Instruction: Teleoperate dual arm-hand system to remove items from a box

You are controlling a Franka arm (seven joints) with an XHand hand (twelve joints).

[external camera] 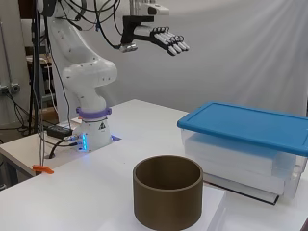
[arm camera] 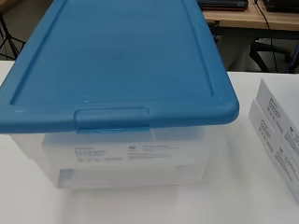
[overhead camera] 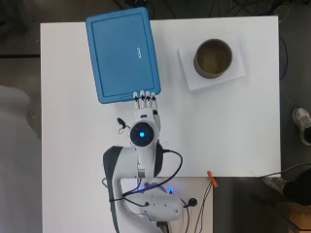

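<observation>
A clear plastic box [external camera: 240, 156] with a blue lid [overhead camera: 122, 53] stands at the table's far left; its lid [arm camera: 121, 65] is on and closed. White flat packages show through the box wall [arm camera: 126, 154]. My hand [overhead camera: 146, 104] hovers high above the table just short of the box's near edge, fingers straight and spread, holding nothing. In the side view the hand [external camera: 166, 41] is well above the lid [external camera: 250, 122].
A brown round container [overhead camera: 213, 58] rests on a white flat box [overhead camera: 192, 77] at the far right. The same container [external camera: 167, 197] is near the side camera. An orange clamp [overhead camera: 212, 178] grips the table's near edge. White boxes [arm camera: 280, 135] lie beside the plastic box.
</observation>
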